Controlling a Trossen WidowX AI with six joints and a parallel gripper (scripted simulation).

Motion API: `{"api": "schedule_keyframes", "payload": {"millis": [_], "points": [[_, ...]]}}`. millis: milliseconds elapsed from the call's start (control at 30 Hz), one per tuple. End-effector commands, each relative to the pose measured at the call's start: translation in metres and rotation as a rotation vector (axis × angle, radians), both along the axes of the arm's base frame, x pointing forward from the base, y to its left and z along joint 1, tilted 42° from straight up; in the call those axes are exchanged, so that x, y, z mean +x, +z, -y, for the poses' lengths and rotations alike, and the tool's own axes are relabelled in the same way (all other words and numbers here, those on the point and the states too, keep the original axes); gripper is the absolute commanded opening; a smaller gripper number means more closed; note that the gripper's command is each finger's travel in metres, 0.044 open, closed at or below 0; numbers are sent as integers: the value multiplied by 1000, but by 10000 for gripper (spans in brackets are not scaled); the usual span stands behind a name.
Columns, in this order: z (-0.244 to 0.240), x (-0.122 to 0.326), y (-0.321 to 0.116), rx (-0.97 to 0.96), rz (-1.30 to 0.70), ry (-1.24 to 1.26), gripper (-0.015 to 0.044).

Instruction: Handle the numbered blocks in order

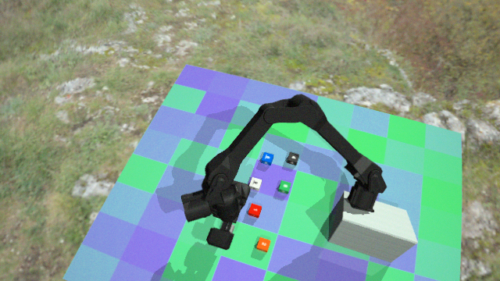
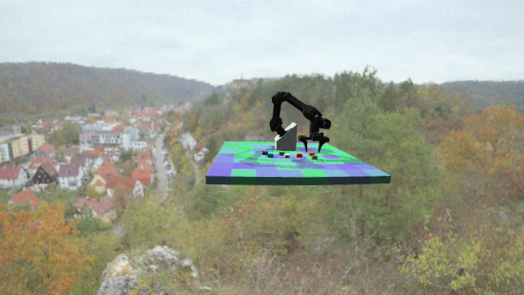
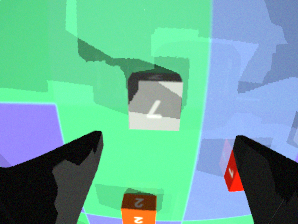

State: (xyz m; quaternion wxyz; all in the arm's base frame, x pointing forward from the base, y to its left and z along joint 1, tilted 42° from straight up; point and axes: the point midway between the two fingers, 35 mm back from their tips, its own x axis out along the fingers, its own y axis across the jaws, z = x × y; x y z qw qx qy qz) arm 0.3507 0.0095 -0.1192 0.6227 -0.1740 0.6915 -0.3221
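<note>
The gripper (image 1: 226,230) (image 2: 313,152) (image 3: 169,141) points down with its jaws wide apart and nothing between them. Nearest it, the grey block (image 1: 232,229) (image 2: 314,157) (image 3: 156,105) sits on the table (image 1: 148,172) (image 2: 262,171) (image 3: 30,65), ahead of the fingertips in the wrist view. Its printed 7 reads upside down there, bar toward the fingers; the block looks cubic, showing no clear long axis, its edges nearly square to that view. The red block (image 1: 255,211) (image 2: 299,155) (image 3: 231,175) and orange block (image 1: 263,244) (image 2: 311,153) (image 3: 139,210), marked 2, lie near. Farther off stand the white block (image 1: 255,183) (image 2: 286,156) and green block (image 1: 284,186) (image 2: 282,154), then the blue block (image 1: 267,158) (image 2: 270,156) and black block (image 1: 292,158) (image 2: 264,152).
</note>
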Motion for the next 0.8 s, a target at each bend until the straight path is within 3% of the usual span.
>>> {"api": "schedule_keyframes", "payload": {"millis": [0, 767], "points": [[-4, 5, 2, 2, 19, 20, 400], [19, 0, -24, 0, 19, 20, 400]]}}
